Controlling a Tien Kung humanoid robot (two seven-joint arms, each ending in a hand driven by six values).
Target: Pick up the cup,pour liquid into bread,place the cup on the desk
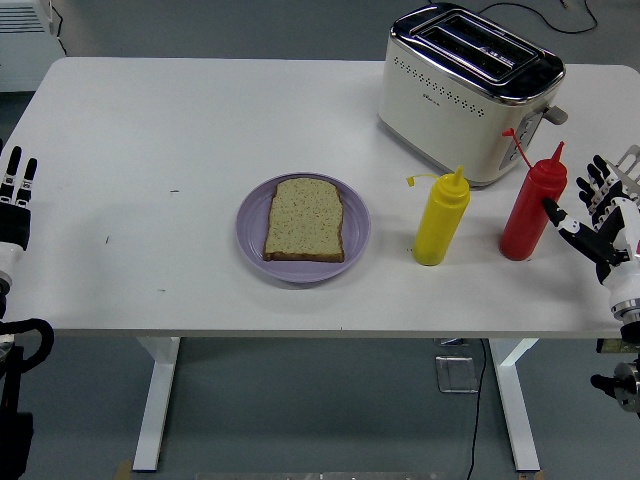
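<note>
Head view: the red bottle stands upright near the bench's right edge, just left of the right hand; its fingers are spread, holding nothing; the left hand rests far off.

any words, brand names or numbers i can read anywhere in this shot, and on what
None can be read.
Cream and chrome two-slot toaster: a small dark mark just below the row of dots on its front face, too small and blurred to read.
Yellow squeeze bottle, red squeeze bottle, purple round plate: no print visible.
</note>
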